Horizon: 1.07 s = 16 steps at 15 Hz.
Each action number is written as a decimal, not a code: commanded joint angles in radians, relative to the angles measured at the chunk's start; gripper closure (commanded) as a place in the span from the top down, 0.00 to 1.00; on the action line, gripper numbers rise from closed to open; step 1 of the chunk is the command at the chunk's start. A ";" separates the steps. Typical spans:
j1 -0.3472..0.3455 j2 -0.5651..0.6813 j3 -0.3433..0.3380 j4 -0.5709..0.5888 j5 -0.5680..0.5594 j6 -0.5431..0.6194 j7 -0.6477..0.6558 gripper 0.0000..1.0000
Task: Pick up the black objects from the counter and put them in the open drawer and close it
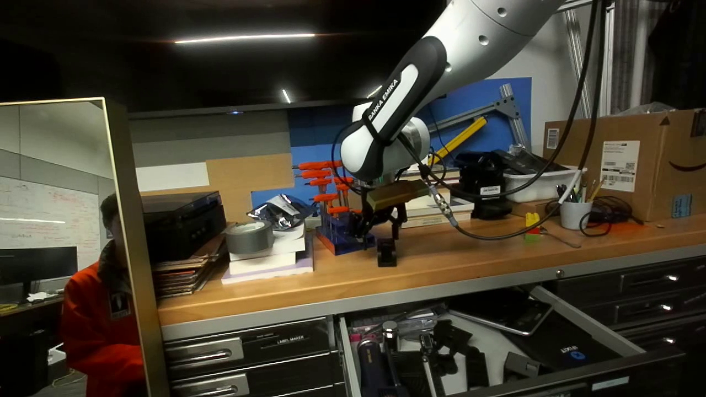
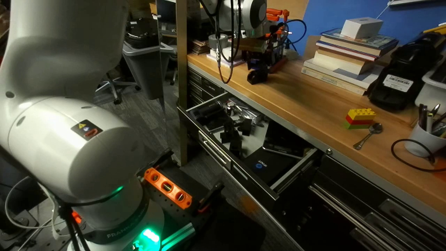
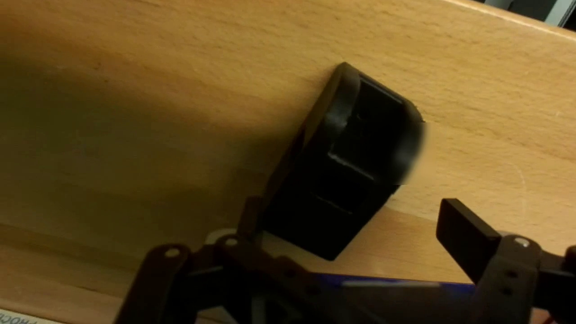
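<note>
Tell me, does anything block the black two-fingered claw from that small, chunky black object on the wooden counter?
Nothing visible does: the black object sits on the counter, below the open gripper.

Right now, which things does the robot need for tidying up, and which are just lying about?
For the job:
gripper
black lump on the counter
open drawer, to be closed afterwards

Just lying about:
spoon
toy bricks
tape roll
books
pen cup
cardboard box

Chunky black object (image 3: 342, 173) on wooden counter (image 2: 299, 99), near front; dark drawer (image 2: 252, 140) open below.
</note>
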 commanded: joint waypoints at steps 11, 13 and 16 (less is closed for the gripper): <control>0.079 0.028 -0.074 0.068 -0.167 -0.184 0.210 1.00; 0.061 0.034 -0.053 0.072 -0.128 -0.216 0.198 1.00; 0.026 0.039 -0.019 0.070 -0.053 -0.238 0.156 1.00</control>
